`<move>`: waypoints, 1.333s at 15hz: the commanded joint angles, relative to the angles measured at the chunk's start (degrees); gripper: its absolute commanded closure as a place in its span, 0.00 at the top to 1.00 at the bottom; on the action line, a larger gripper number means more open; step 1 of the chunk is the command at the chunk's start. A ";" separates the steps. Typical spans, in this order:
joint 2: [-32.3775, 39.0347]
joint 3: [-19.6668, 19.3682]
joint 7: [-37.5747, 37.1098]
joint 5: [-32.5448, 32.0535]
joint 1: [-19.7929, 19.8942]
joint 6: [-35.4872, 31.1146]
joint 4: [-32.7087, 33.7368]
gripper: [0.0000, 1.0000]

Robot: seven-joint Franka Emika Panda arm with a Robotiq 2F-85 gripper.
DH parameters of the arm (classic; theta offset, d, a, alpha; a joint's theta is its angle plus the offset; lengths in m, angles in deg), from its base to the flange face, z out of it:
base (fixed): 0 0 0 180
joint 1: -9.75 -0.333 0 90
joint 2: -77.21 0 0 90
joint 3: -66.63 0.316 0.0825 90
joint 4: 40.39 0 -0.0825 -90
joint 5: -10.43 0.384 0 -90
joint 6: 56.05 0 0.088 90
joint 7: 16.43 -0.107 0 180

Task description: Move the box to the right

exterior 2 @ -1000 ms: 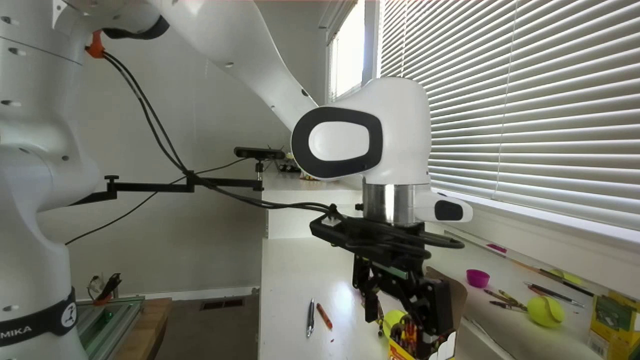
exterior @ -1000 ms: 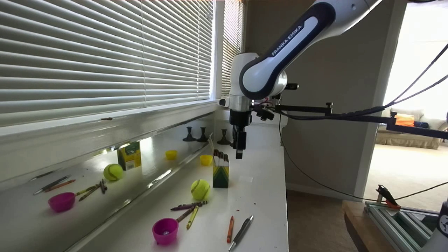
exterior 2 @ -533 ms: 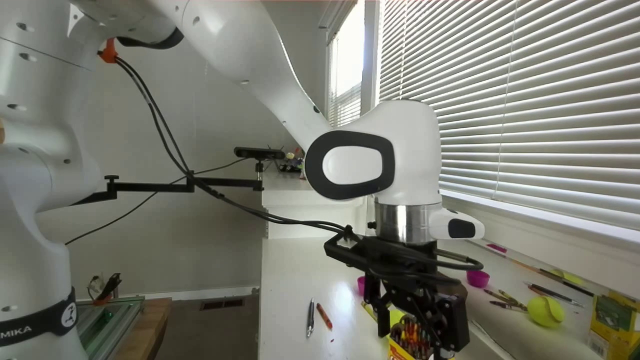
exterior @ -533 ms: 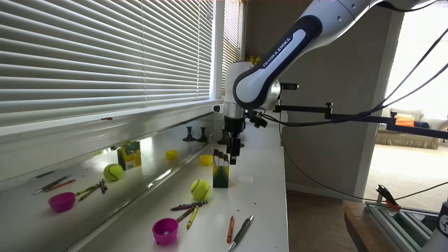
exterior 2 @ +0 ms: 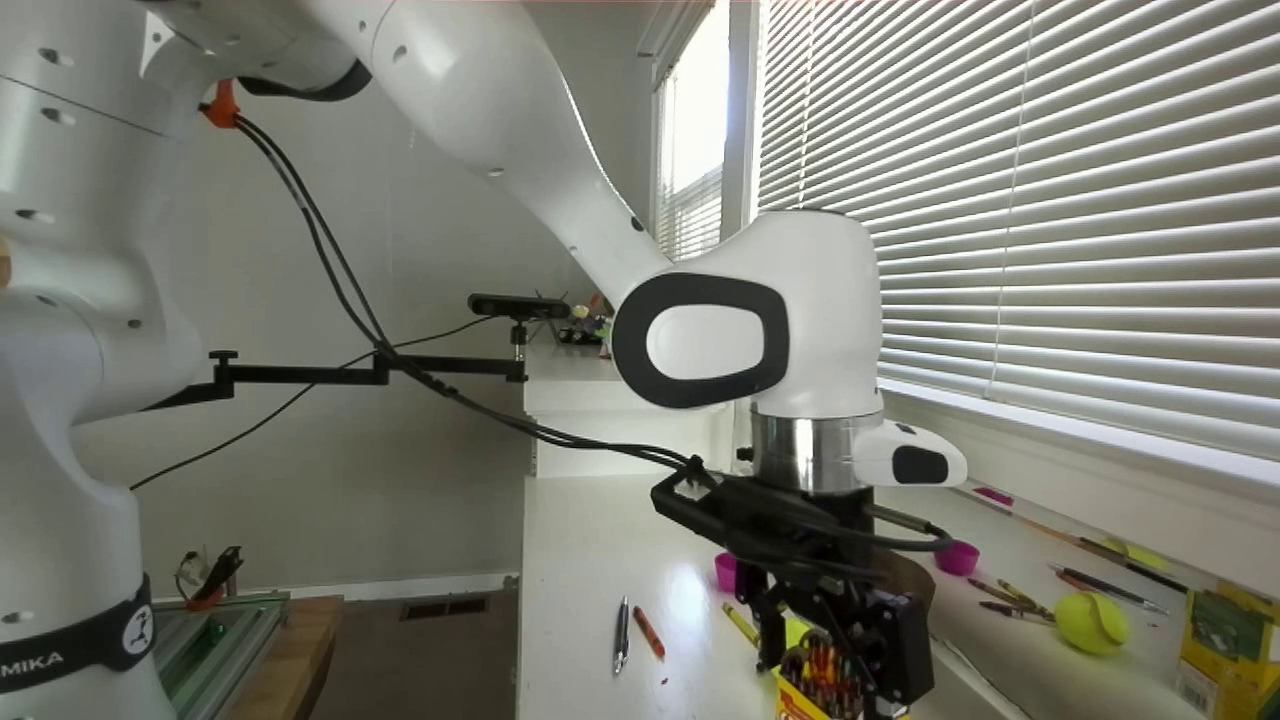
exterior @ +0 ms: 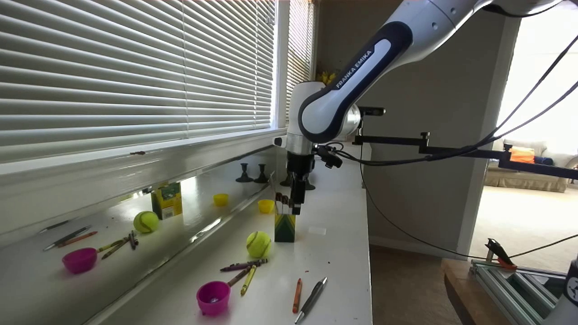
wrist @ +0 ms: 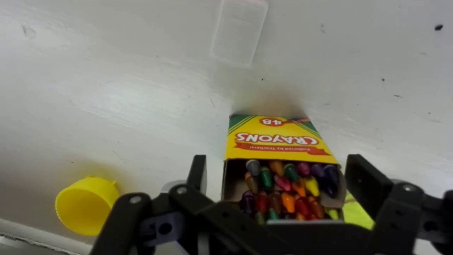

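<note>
The box (exterior: 285, 229) is a yellow and green crayon carton standing upright on the white surface in an exterior view. Its yellow front (exterior 2: 797, 704) shows at the bottom edge of an exterior view, partly behind the gripper. In the wrist view the box (wrist: 276, 141) has its top open, with many coloured crayon tips inside. My gripper (wrist: 281, 179) is open, one finger on each side of the box's top, with a gap at the left finger and a narrower one at the right. The gripper (exterior: 296, 210) is at the height of the box's upper part. The box's rear is hidden in the wrist view.
A green tennis ball (exterior: 258, 244) is close beside the box. A yellow cup (exterior: 266, 206) stands behind it by the wall. A magenta cup (exterior: 213, 298), loose crayons (exterior: 247, 280), an orange crayon (exterior: 297, 295) and a pen (exterior: 311, 299) lie nearer. A glossy back panel reflects them.
My gripper has moved down and toward the window side, from above and beside the box to around its top. The box has not moved.
</note>
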 commanded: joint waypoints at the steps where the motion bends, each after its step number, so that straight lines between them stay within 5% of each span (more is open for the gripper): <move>1: 1.41 0.96 -2.99 1.74 1.13 -3.30 0.93 1.00; 20: 3.47 2.97 -5.75 3.01 1.99 -4.39 1.64 1.00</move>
